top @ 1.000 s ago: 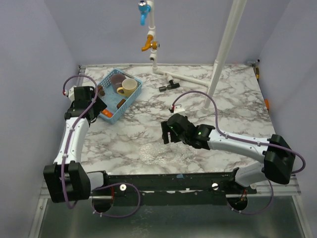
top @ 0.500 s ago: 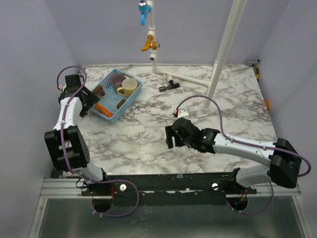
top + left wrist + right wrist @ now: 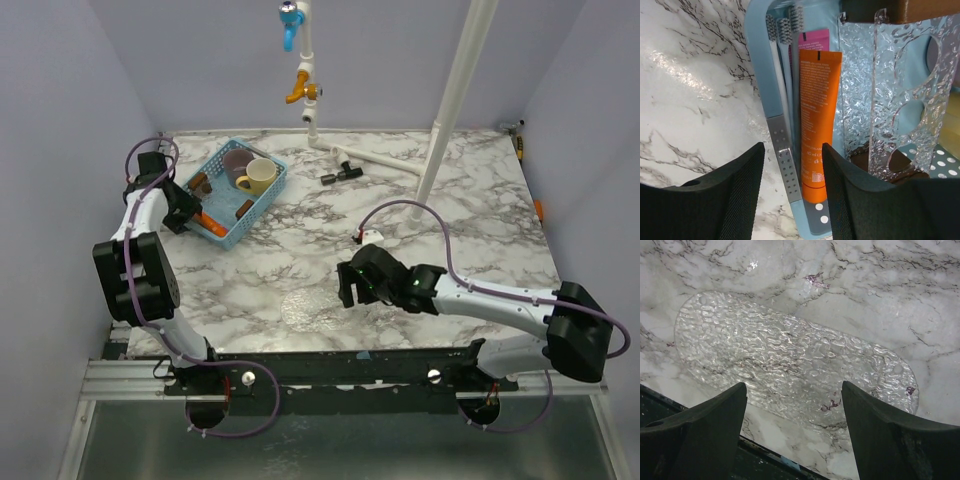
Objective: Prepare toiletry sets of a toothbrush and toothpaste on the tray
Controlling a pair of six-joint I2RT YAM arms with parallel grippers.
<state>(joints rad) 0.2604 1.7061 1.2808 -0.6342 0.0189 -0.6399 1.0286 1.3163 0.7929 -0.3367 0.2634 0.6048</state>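
An orange toothpaste (image 3: 817, 115) tube lies along the wall inside the blue basket (image 3: 262, 200). Pale blue toothbrushes (image 3: 779, 100) lie beside it, bristles away from me, one with a grey grip. My left gripper (image 3: 792, 195) hangs over the basket's left corner (image 3: 756, 60). Its jaws are partly closed and straddle the tube's end and the grey handle, with a gap still on the left side. From above the toothpaste (image 3: 210, 223) shows next to the left gripper (image 3: 183, 213). The clear textured tray (image 3: 790, 360) lies near the front edge. My right gripper (image 3: 795, 435) hovers open and empty over its near rim.
The basket also holds a yellow cup (image 3: 259, 177), a purplish cup (image 3: 237, 160) and a clear patterned plastic holder (image 3: 895, 100). A pink tube (image 3: 815, 37) peeks out behind the orange one. A white pole (image 3: 455, 100) and a black fitting (image 3: 337, 172) stand at the back.
The left arm has swung to the basket's left corner and its jaws have narrowed from wide open. The right gripper has drifted slightly toward the front over the tray.
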